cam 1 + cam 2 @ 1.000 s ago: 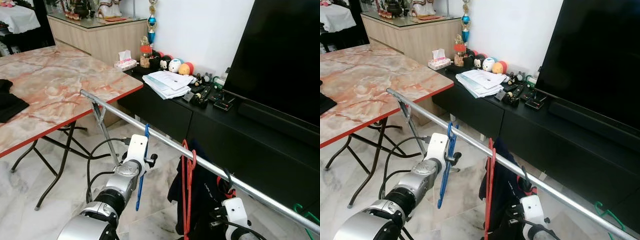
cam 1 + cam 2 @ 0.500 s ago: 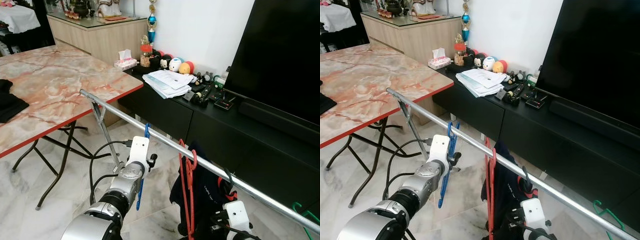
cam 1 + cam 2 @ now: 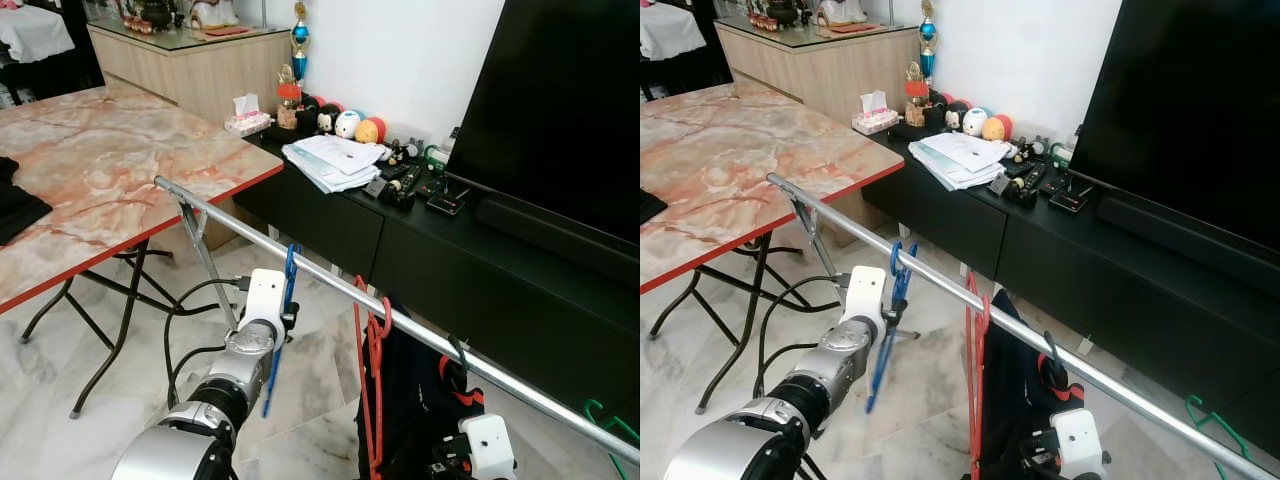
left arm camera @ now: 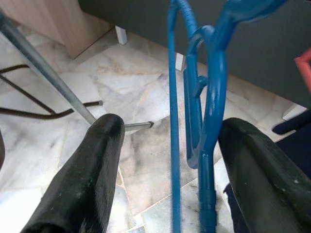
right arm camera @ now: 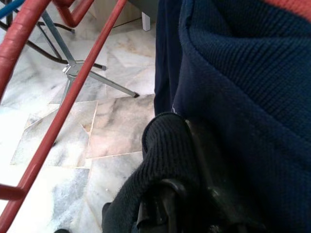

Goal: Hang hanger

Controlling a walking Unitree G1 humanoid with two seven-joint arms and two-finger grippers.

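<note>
Left wrist view: blue hanger (image 4: pixel 204 121) between tool (image 4: pixel 175 170) fingers

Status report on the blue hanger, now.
Left gripper open around blue hanger, hook over rail. Right gripper low against navy garment. Red hanger hangs alongside, apart.

White wall (image 3: pixel 400 60), marble floor (image 3: pixel 60 360), marble-top table (image 3: pixel 110 170), black TV unit (image 3: pixel 470 260) w/ big TV (image 3: pixel 560 110)

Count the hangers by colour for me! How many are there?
Blue hanger, on the rail, between the open fingers of the left tool: 1
Red hanger, on the rail: 1
Green hanger, at the far right: 1
Black hanger, on the rail, with the navy garment: 1
Total: 4
</note>
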